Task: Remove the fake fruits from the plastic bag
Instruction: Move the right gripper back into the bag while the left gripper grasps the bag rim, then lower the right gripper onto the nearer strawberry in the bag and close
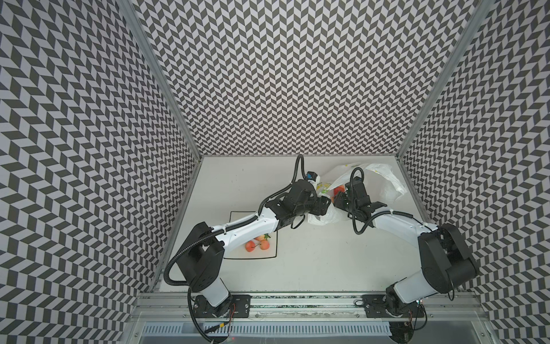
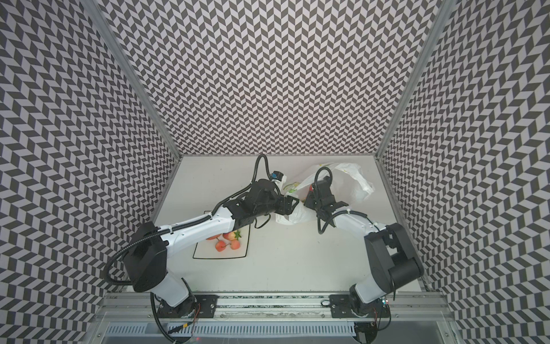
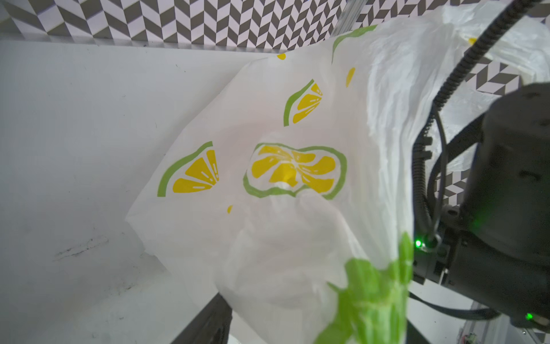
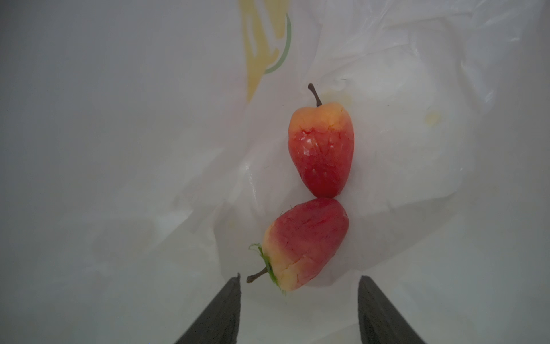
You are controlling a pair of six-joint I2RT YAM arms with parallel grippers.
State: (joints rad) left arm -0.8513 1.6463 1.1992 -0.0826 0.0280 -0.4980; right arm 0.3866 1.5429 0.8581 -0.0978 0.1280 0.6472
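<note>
The white plastic bag (image 1: 384,181) (image 2: 354,184) with lemon prints lies crumpled at the back right of the table, its mouth held up between the two arms. My left gripper (image 1: 326,205) is at the bag's near edge. In the left wrist view the plastic bag (image 3: 268,119) drapes over the jaws, and only one finger (image 3: 208,323) shows. My right gripper (image 4: 299,278) is inside the bag, open, just short of two red fake fruits lying tip to tip: the nearer one (image 4: 303,247) and the farther one (image 4: 321,152). A red fruit (image 1: 339,190) shows at the bag's mouth.
A square black-rimmed white plate (image 1: 276,238) (image 2: 247,241) lies at the left under my left arm, with orange-pink stemmed fruits (image 1: 257,243) (image 2: 227,242) on it. Patterned walls close in three sides. The arms' bases stand on the front rail.
</note>
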